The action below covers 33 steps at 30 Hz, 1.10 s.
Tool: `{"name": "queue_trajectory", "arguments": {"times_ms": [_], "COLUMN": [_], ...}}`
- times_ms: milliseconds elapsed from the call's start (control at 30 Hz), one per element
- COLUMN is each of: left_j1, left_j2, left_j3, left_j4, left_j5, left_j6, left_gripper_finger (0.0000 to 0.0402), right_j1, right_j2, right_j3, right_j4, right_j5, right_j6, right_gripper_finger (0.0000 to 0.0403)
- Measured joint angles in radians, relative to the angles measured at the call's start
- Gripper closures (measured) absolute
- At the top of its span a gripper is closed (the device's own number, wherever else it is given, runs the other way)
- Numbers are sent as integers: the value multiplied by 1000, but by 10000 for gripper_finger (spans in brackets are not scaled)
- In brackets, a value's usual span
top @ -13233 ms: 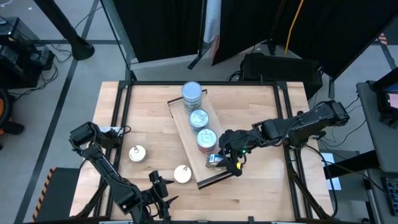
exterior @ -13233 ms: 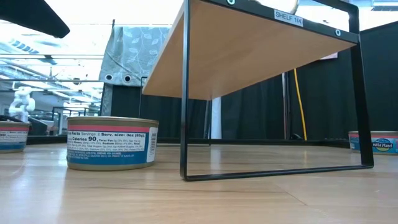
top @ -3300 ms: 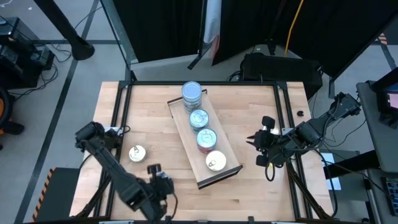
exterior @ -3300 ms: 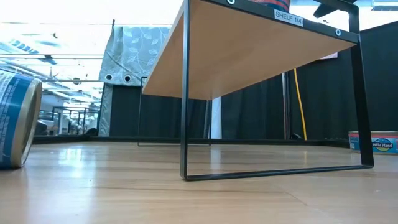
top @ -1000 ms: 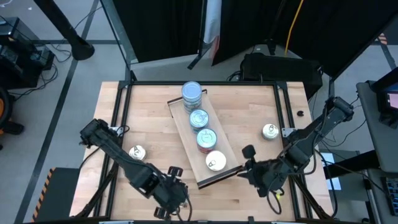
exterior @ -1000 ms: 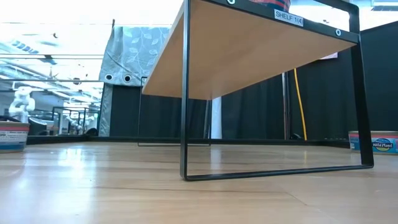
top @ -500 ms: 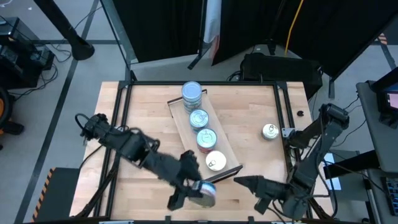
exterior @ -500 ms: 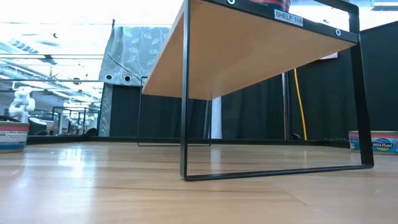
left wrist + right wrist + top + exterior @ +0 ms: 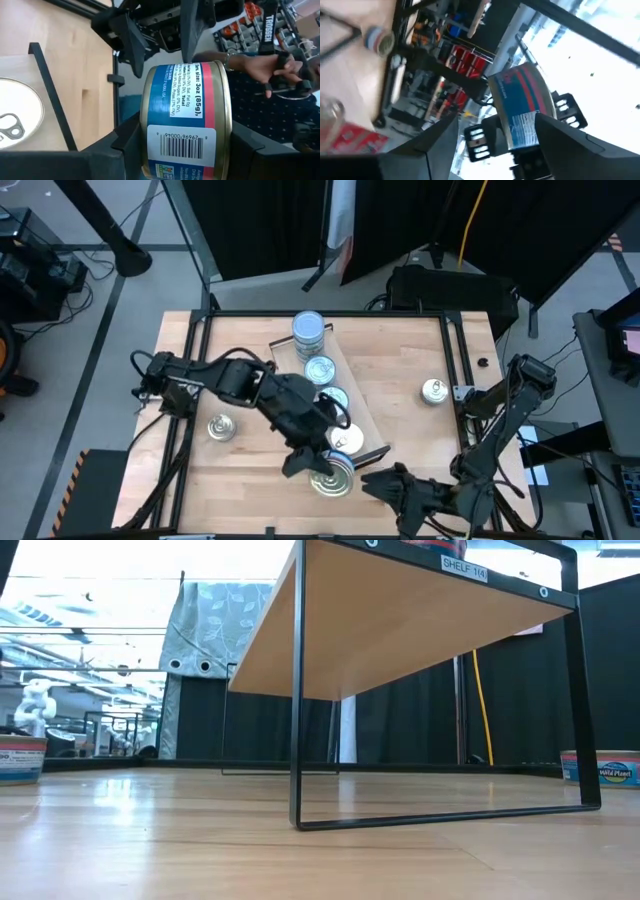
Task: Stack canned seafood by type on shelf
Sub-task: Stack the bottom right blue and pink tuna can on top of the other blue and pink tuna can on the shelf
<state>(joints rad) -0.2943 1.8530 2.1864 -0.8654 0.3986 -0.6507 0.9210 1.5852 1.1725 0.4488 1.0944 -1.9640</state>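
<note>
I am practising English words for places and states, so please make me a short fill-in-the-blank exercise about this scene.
1. The blue-labelled can is clamped by the ____ gripper.
2. The right gripper, near the table's front edge, has its fingers ____ and holds nothing.
3. Outside the shelf, ____ loose cans stand on the table: one on the left, one on the right.
4. The silver can top on the shelf has a pull ____.

Missing words: left; open; two; tab

The wooden table (image 9: 400, 360) bears the shelf (image 9: 360, 420) and two loose tins (image 9: 221, 427), (image 9: 434, 391).
</note>
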Motion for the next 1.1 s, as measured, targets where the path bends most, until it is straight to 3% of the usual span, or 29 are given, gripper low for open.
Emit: {"name": "queue_trajectory", "arguments": {"times_ms": [167,533,767,933,1100], "left_j1": [38,84,95,102,114], "left_j2": [0,21,37,39,36], "left_j3": [0,0,1,1,0], "left_j4": [-29,-49,-44,-47,-98], "left_j5": [59,88,107,118,132], "left_j6": [1,6,4,10,8], "left_gripper_finger": [213,213,213,213,213], "right_j1": [-21,-55,-90,-105,-111], "right_j2": [1,1,1,2,3], "right_j3": [0,-1,-1,-3,-2], "right_j4": [-3,103,93,75,0], "right_j5": [-27,-90,-121,-120,-101], "right_j6": [-168,-330,-334,-326,-189], "right_gripper_finger": [149,149,150,179,197]}}
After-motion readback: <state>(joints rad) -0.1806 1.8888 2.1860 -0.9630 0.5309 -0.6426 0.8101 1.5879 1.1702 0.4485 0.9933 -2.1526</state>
